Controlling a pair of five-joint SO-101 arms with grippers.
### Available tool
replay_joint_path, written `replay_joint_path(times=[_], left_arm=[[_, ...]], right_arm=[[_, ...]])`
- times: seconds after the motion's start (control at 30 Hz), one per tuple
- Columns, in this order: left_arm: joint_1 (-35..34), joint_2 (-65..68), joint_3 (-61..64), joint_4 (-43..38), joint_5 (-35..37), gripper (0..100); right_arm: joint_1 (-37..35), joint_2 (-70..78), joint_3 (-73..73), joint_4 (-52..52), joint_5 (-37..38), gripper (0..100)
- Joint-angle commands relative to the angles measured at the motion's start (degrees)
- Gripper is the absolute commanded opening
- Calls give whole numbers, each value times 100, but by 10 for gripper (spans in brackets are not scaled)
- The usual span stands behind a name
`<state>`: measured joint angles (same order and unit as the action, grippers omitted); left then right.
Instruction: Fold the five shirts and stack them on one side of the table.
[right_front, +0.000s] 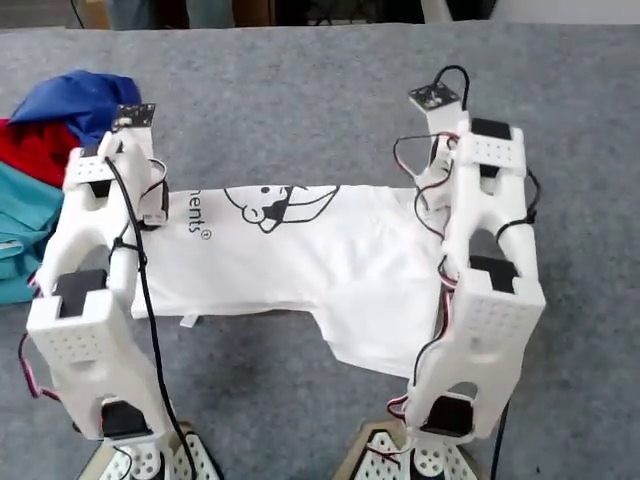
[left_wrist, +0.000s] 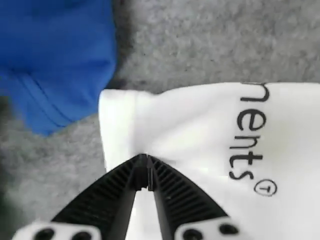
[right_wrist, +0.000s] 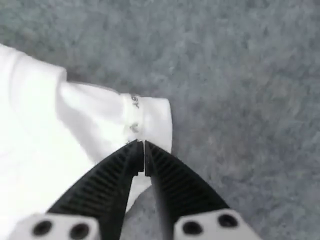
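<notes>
my left pincer (left_wrist: 144, 172) is shut and empty over the white shirt (right_front: 300, 260) at its 9 o'clock edge. my right pincer (right_wrist: 141, 155) is shut and empty over its 3 o'clock edge. a blue shirt (right_front: 75, 100), red shirt (right_front: 35, 150) and teal shirt (right_front: 20, 230) are heaped at 10 o'clock.

The high view looks down over the table (right_front: 330, 90); both wrist views sit close above the white shirt (right_front: 300, 260).

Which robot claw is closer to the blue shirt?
Left. The left gripper is over the white shirt right beside the blue shirt; the right gripper is over the white shirt's opposite end, far from it.
</notes>
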<state>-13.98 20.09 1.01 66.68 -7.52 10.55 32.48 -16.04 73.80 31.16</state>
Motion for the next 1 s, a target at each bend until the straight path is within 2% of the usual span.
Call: replay_joint_path(times=[0.0,0.1,0.2,0.33,0.47,0.57,0.8,0.97], left_arm=[[-31,-905,-101,325,-97,28],[57,-1547,-92,580,-457,28],[57,-2092,-4,730,-527,28],[84,-2699,954,756,-554,28],[92,-3402,2290,712,-1020,28],[31,-4053,3037,712,-1073,29],[312,-5134,4400,615,-1064,29],[295,-5442,4910,378,-1064,29]], right_arm=[[-53,-532,-382,519,273,14],[-325,-927,-259,985,703,14],[-510,-1490,22,1266,941,14],[-703,-2431,919,1442,1477,14],[-1160,-3644,2633,1415,2233,14],[-1530,-4699,4075,1169,2936,15],[-2585,-6659,6721,264,3262,18],[-3305,-7046,7934,-185,3218,176]])
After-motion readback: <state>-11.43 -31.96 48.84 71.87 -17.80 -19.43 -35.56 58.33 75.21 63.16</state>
